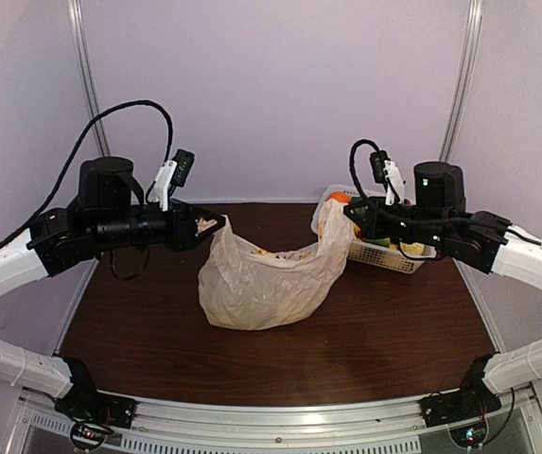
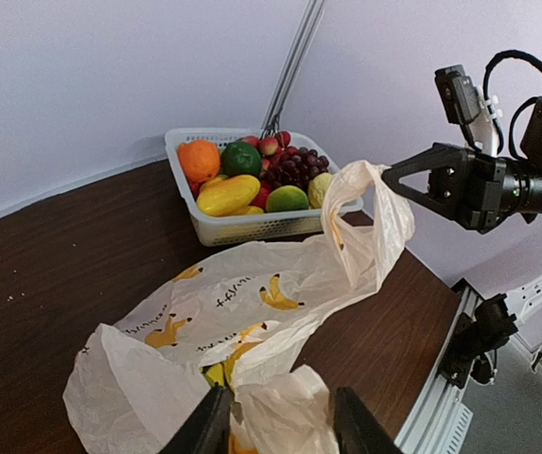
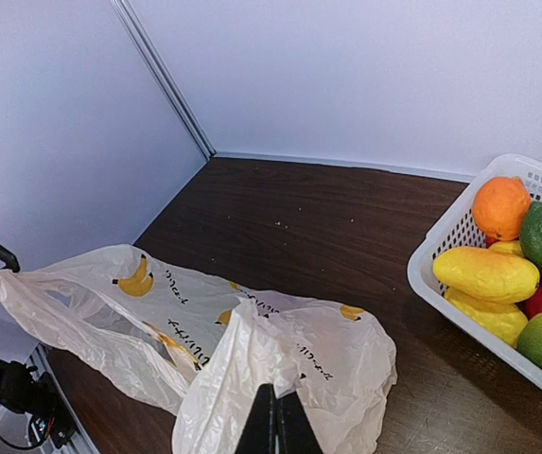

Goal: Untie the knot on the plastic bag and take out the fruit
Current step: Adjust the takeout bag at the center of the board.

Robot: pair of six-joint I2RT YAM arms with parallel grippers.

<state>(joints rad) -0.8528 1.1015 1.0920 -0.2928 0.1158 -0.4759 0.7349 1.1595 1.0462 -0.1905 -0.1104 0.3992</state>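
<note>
Pinches one handle of the plastic bag (image 1: pixel 261 284) in fully closed right jaws; clasps the other, bunched, between half-closed left jaws. Sags between them onto the counter (image 1: pixel 393 322), close to a full white basket (image 1: pixel 384 255) behind the right jaws.

Thin crinkly translucent plastic bag (image 1: pixel 261 288), white lattice basket (image 2: pixel 252 228) — seemingly plastic, dark wood-grain table (image 1: pixel 393 331) — matt.

Lab test booth: white panels (image 1: pixel 280 95), aluminium rails (image 1: pixel 280 414).
</note>
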